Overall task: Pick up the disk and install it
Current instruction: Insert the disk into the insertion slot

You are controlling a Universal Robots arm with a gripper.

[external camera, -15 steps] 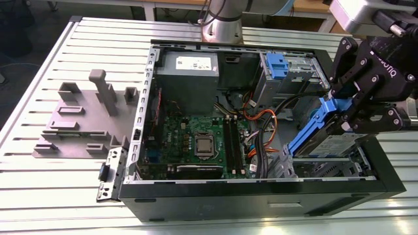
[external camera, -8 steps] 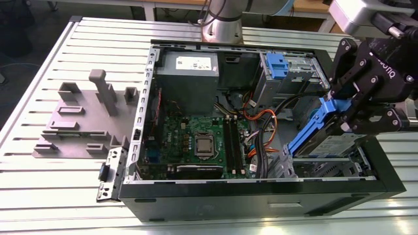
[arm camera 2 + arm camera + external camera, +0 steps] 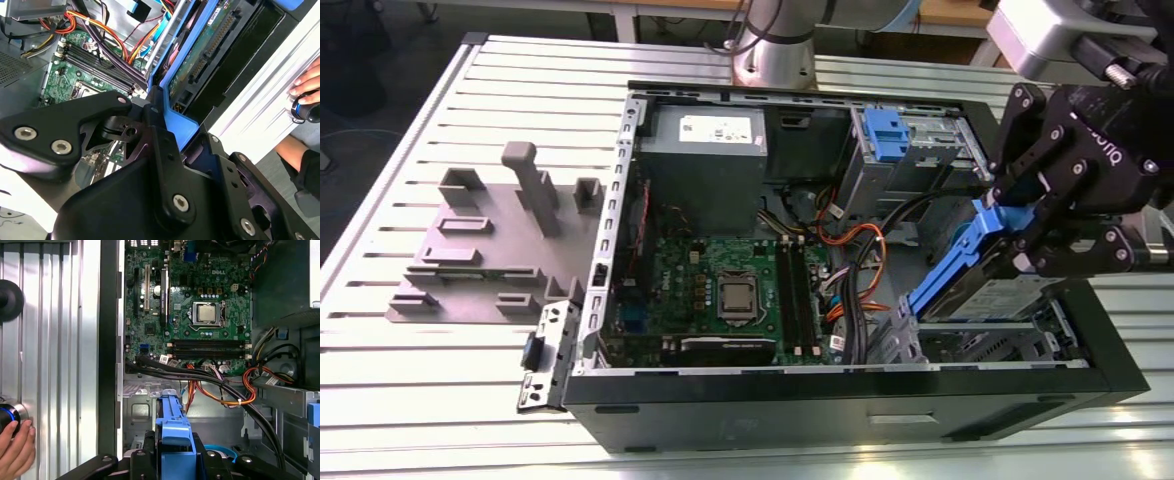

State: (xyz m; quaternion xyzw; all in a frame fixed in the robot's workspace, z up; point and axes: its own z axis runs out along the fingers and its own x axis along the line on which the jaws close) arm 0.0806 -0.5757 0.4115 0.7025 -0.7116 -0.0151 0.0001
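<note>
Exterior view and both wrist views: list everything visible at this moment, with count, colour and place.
disk: one, silver in a bright blue carrier, held tilted over the case at the exterior view's right
computer case: one, black, open, lying on the table
motherboard: one, green, inside the case
power supply: one, grey with white sticker, inside the case
cables: a bundle, orange and black, beside the motherboard
drive cage: one, silver with blue latch, inside the case
fixture: one, grey, on the table at the exterior view's left
table: one, silver, slatted, under the case
button: one, blue-ringed, at the table's edge
gripper: one, black, shut on the disk
hand: one, a person's, at the button
</note>
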